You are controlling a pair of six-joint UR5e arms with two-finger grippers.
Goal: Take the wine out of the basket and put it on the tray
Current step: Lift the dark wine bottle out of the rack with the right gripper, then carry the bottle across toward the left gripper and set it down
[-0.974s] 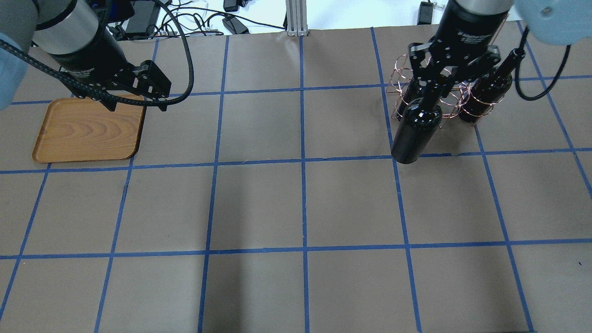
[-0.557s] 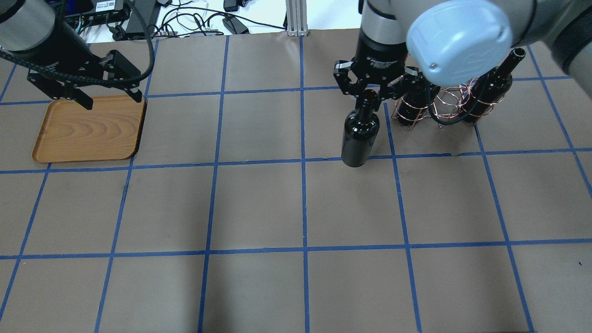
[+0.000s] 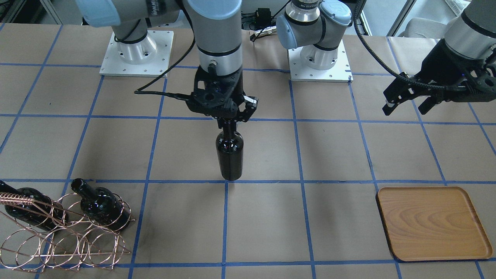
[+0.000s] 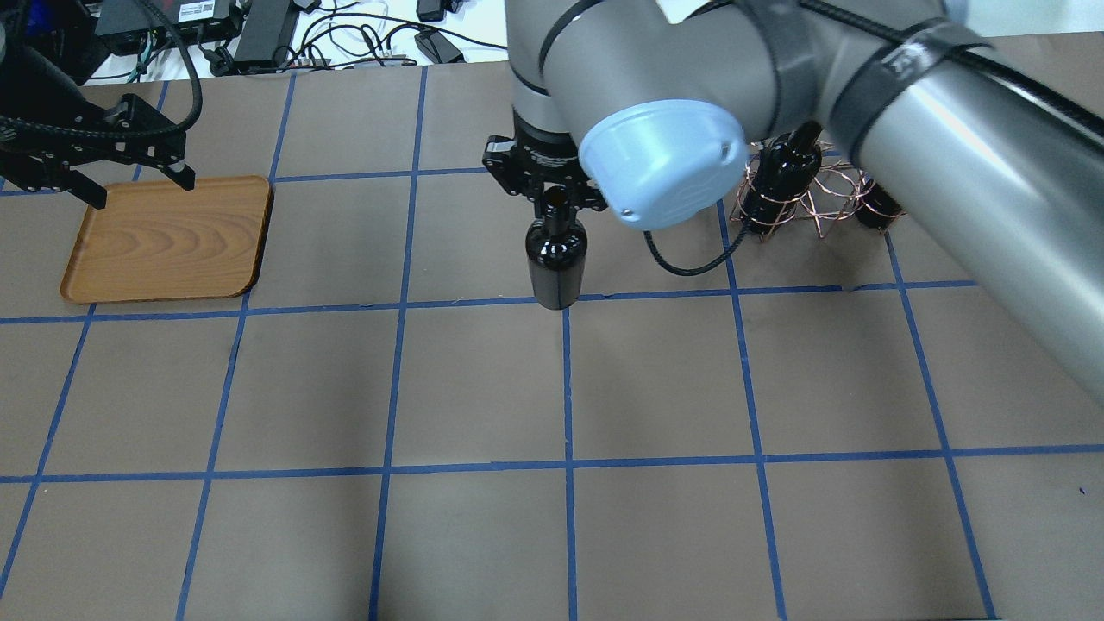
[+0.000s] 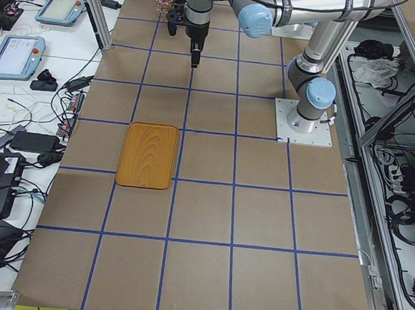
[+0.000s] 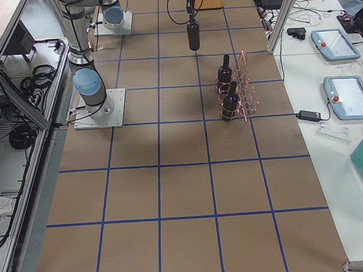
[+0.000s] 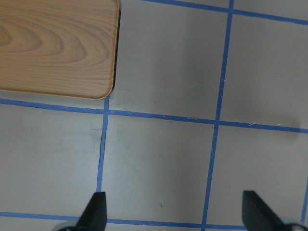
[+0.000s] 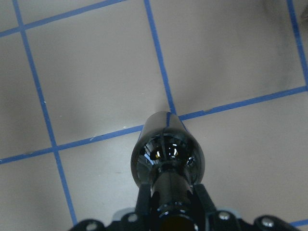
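Observation:
My right gripper is shut on the neck of a glossy black wine bottle and holds it upright over the table's middle grid line, also in the front view. The right wrist view looks down the bottle between the fingers. The copper wire basket stands at the far right and holds two more bottles. The wooden tray lies at the far left and has nothing on it. My left gripper is open and empty, hovering at the tray's far edge.
Blue tape lines grid the brown table cover. The right arm's big elbow hides part of the basket from overhead. Cables and power bricks lie beyond the far table edge. The left wrist view shows the tray's corner.
My right arm has carried the bottle leftwards from beside the basket to the table's middle. My left gripper has moved to the left, from the tray's far right corner along its far edge.

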